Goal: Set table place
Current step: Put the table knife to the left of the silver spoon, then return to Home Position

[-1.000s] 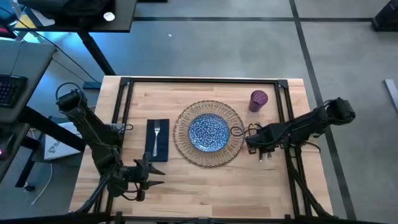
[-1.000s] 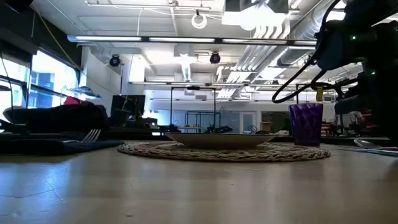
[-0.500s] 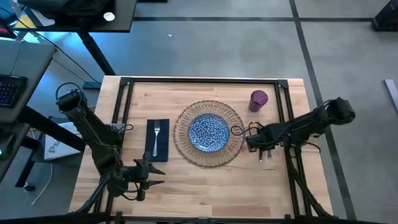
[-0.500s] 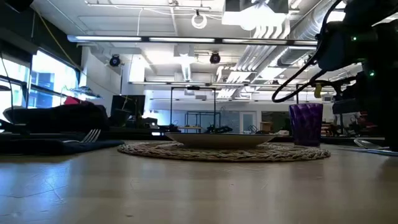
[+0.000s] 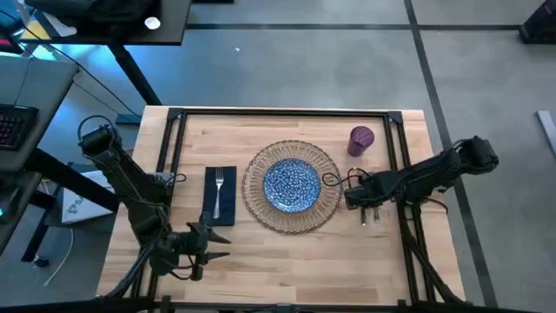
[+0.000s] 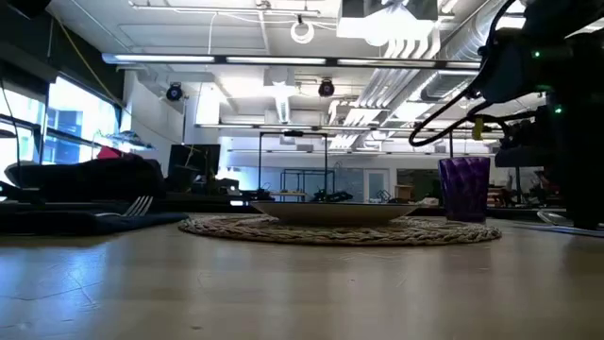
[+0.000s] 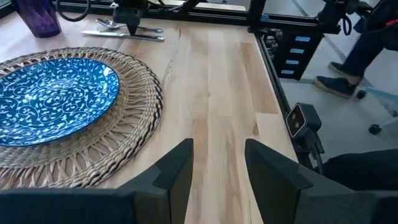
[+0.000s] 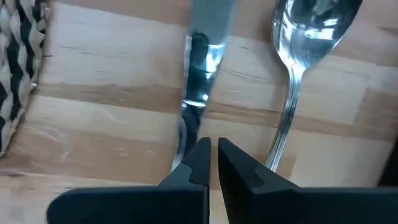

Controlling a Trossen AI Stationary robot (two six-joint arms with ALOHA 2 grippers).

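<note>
Item one: the table (image 5: 287,252), light wood inside a black rail frame, is carrying the whole place setting.

Item two: I am seeing the wicker placemat (image 5: 291,186) sitting near the middle, with the blue speckled plate (image 5: 291,184) lying centred on it.

Item three: the navy napkin (image 5: 220,196) is lying just beside the placemat on the left arm's side, with the fork (image 5: 219,187) resting on top of it.

Item four: the purple cup (image 5: 361,140) is standing upright off the mat's far right edge, apart from it.

Item five: the knife (image 8: 200,74) and spoon (image 8: 303,46) are lying side by side on bare wood beside the mat's right edge.

Item six: my right gripper (image 8: 211,163) is hanging low over the knife, its fingers drawn almost together with only a slit between them, gripping nothing.

Item seven: my left gripper (image 7: 216,177) is waiting at the near left part of the table, fingers spread apart and empty, pointing across the wood toward the mat.
</note>
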